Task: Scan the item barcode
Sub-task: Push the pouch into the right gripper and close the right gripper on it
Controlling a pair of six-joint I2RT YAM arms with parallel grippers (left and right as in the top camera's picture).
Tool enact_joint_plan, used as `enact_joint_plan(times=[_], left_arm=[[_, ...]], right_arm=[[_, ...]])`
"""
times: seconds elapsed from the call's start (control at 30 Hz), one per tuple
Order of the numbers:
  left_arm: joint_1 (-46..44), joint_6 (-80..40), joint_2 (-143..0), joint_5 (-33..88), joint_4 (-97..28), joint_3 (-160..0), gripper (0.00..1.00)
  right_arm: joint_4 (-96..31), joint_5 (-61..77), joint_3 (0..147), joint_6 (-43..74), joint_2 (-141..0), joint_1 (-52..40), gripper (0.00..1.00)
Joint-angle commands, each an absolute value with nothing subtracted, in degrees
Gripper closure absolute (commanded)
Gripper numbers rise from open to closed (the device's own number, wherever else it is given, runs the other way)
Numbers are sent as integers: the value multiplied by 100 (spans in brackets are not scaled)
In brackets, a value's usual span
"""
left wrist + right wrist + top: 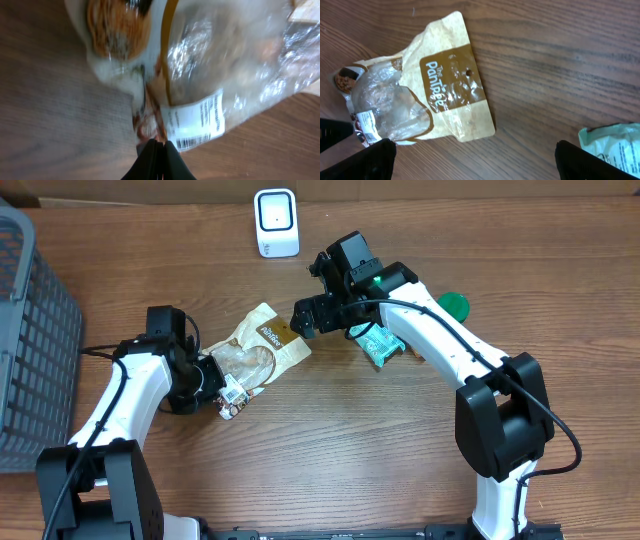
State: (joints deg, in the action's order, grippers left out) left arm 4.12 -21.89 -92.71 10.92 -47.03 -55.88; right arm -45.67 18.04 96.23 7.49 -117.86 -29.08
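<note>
The item is a tan and brown pouch [264, 343] with a clear window, lying on the wooden table. A white barcode label [197, 122] sits near its lower corner. My left gripper [221, 387] is shut on that corner, and in the left wrist view its black fingertips [159, 146] pinch the pouch's edge just beside the label. My right gripper [304, 317] hovers open over the pouch's right end, and its fingers [375, 157] stand wide apart with nothing between them. The pouch [445, 90] fills the left of the right wrist view. The white scanner [276, 222] stands at the back of the table.
A grey mesh basket [30, 330] stands at the left edge. A green packet [380, 346] lies under the right arm and shows as a packet corner [615, 145] in the right wrist view. A green round lid [453, 305] lies behind the right arm.
</note>
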Motion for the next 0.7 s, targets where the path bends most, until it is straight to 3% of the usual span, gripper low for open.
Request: enact_joint_plan(times=[0.0, 0.67], left_arm=[[373, -1590, -9225, 878, -4379, -5540, 96], [373, -1313, -9769, 676, -2840, -5146, 96]], right_arm=[[-4442, 1879, 9778, 770, -11644, -2958, 0], [-4097, 1988, 9776, 1223, -12046, -3006, 1]])
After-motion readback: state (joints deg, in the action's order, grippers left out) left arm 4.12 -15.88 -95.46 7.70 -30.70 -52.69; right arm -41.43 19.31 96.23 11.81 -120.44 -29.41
